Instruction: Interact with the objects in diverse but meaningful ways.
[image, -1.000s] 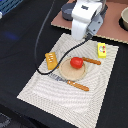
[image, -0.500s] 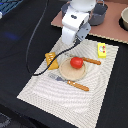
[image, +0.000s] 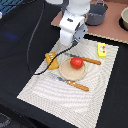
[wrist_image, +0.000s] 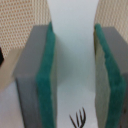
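In the wrist view my gripper (wrist_image: 73, 55) is shut on the white fish-like piece (wrist_image: 72, 30), which fills the gap between the green pads (wrist_image: 47, 75). In the exterior view the white hand (image: 72, 27) hangs over the far edge of the striped mat, just behind the tan plate (image: 67, 74); its fingers are hidden. The red tomato-like ball (image: 76, 62) sits on that plate. The orange ridged block (image: 51, 60) lies at the exterior view's left of the plate. The yellow packet (image: 101, 49) rests near the mat's far right corner.
Wooden-handled cutlery lies beside the plate, one piece behind it (image: 91, 61) and one in front of it (image: 77, 85). A grey pot (image: 96, 14) and a bowl (image: 124, 19) stand on the brown surface behind the mat. A black cable (image: 37, 45) loops down from the arm.
The hand has shifted slightly toward the exterior view's left and closer to the plate. The toys on the mat have stayed put.
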